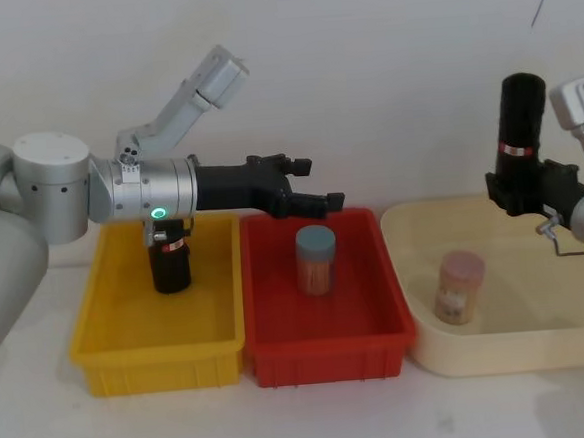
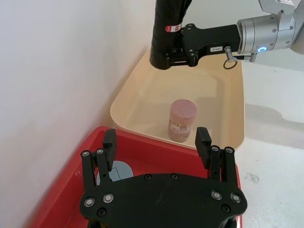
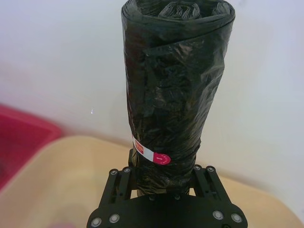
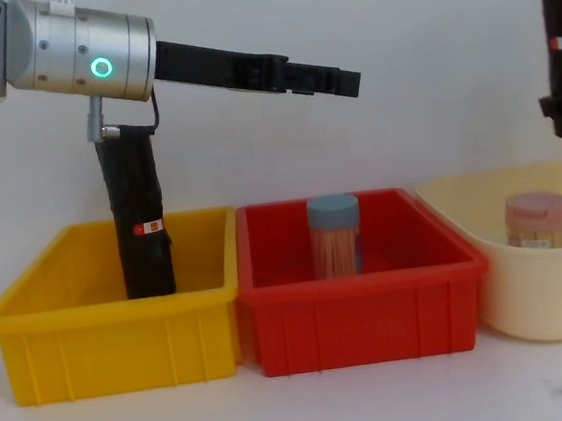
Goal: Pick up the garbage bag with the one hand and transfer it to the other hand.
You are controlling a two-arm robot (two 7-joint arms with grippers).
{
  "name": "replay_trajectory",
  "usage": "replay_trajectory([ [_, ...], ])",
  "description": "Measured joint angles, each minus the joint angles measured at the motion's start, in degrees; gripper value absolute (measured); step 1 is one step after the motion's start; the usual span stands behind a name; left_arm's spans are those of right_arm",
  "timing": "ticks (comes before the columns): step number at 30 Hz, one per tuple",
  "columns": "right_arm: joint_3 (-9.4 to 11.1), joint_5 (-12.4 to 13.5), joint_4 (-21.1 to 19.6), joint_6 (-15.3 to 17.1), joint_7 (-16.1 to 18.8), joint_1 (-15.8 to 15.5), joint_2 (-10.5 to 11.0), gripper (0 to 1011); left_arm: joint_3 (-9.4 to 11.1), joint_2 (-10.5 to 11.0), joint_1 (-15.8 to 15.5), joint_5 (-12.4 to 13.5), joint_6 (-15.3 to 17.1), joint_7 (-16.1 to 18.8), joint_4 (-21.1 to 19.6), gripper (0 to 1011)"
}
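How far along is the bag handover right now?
Done: the garbage bag is off the bins, clamped upright in the right gripper above the cream tub.
In hand: the left gripper hangs open above the red bin, pointing toward the bag, with a clear gap between them.
Left: nothing of the handover, the left gripper having let go of the bag, the right holding it.

Between your open left pincer [image 1: 315, 182] and the bag-holding right pincer [image 1: 521, 191] lies open air. Below, the blue-lidded jar [image 1: 316, 260] in the red bin [image 1: 276, 350] and pink jar [image 1: 459, 286] stand low.
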Motion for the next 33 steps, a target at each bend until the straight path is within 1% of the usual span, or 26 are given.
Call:
replay_trajectory([
  [2, 0.2, -0.2, -0.3, 1.1, -0.2, -0.3, 0.6, 537, 0.0, 0.0, 0.0, 0.0, 0.0, 0.0, 0.0, 1001],
  [3, 0.2, -0.2, -0.3, 1.1, -0.2, -0.3, 0.6, 537, 0.0, 0.0, 0.0, 0.0, 0.0, 0.0, 0.0, 1001],
  [8, 0.2, -0.7, -0.5, 4.0, 0.0, -1.2, 1.8, 537, 0.0, 0.0, 0.0, 0.0, 0.0, 0.0, 0.0, 1001],
  [12, 0.0, -1.0, -0.6, 5.2, 0.3, -1.6, 2.3, 537, 0.0, 0.0, 0.0, 0.0, 0.0, 0.0, 0.0, 1001],
  [14, 0.0, -1.2, -0.7, 5.9, 0.6, -1.9, 2.7, 577, 0.0, 0.0, 0.0, 0.0, 0.0, 0.0, 0.0, 1001],
  [16, -0.1, -1.3, -0.7, 6.3, 0.7, -2.1, 2.8, 646, 0.0, 0.0, 0.0, 0.0, 0.0, 0.0, 0.0, 1001],
  [20, -0.2, -1.5, -0.8, 7.0, 0.9, -2.3, 3.1, 747, 0.0, 0.0, 0.0, 0.0, 0.0, 0.0, 0.0, 1001],
  [21, -0.2, -1.5, -0.8, 7.3, 0.9, -2.4, 3.2, 801, 0.0, 0.0, 0.0, 0.0, 0.0, 0.0, 0.0, 1001],
  [23, -0.2, -1.6, -0.8, 7.5, 1.0, -2.5, 3.3, 830, 0.0, 0.0, 0.0, 0.0, 0.0, 0.0, 0.0, 1001],
  [27, -0.3, -1.7, -0.8, 7.8, 1.1, -2.6, 3.5, 939, 0.0, 0.0, 0.0, 0.0, 0.0, 0.0, 0.0, 1001],
  [28, -0.3, -1.7, -0.8, 8.0, 1.1, -2.6, 3.6, 980, 0.0, 0.0, 0.0, 0.0, 0.0, 0.0, 0.0, 1001],
  [30, -0.3, -1.8, -0.9, 8.2, 1.2, -2.7, 3.6, 1001, 0.0, 0.0, 0.0, 0.0, 0.0, 0.0, 0.0, 1001],
  [33, -0.3, -1.8, -0.9, 8.4, 1.3, -2.8, 3.7, 999, 0.0, 0.0, 0.0, 0.0, 0.0, 0.0, 0.0, 1001],
])
